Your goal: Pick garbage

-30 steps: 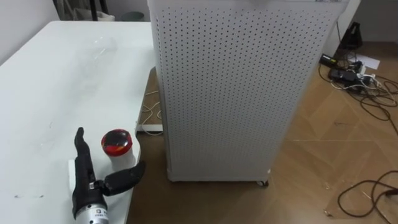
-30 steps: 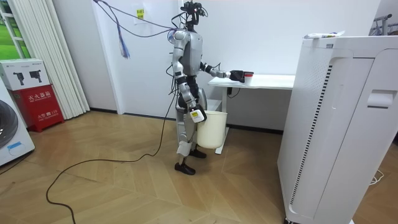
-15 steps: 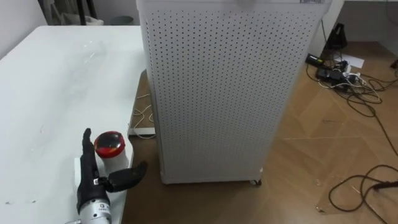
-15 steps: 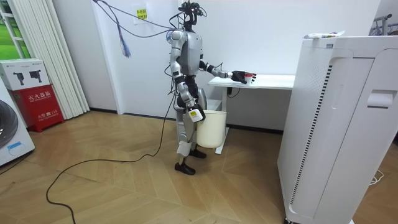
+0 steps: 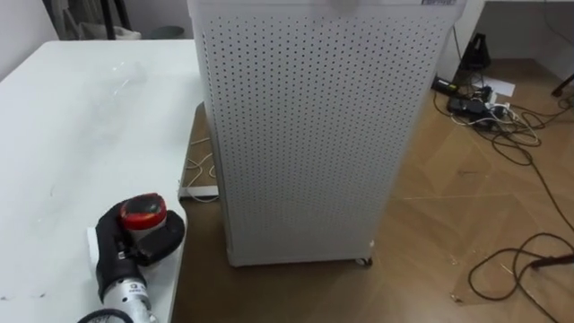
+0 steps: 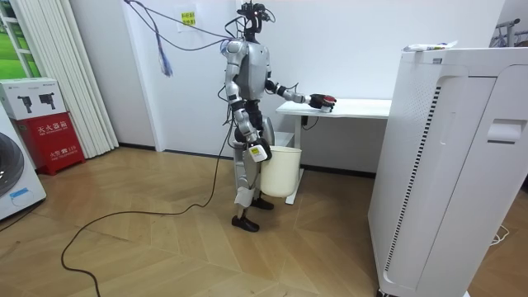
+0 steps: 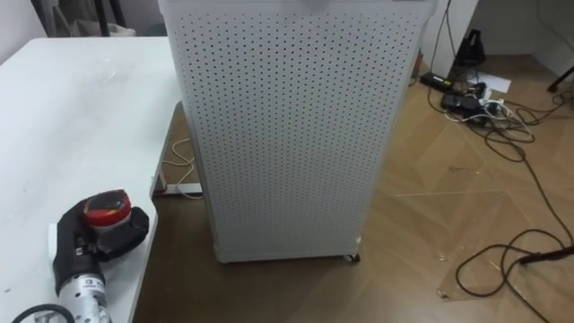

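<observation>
Red-topped cup [image 5: 143, 212] is gripped by L hand [image 5: 117, 248], fingers curled round it, at near corner of white table [image 5: 72, 117], beside perforated cabinet [image 5: 305, 135]. R hand [image 6: 258, 152] is seen low by white bucket [image 6: 279, 172]; it's nearly closed, holding the bucket

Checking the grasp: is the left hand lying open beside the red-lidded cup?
No, the left hand has its fingers and thumb curled round the red-lidded cup at the corner of the table.
</observation>
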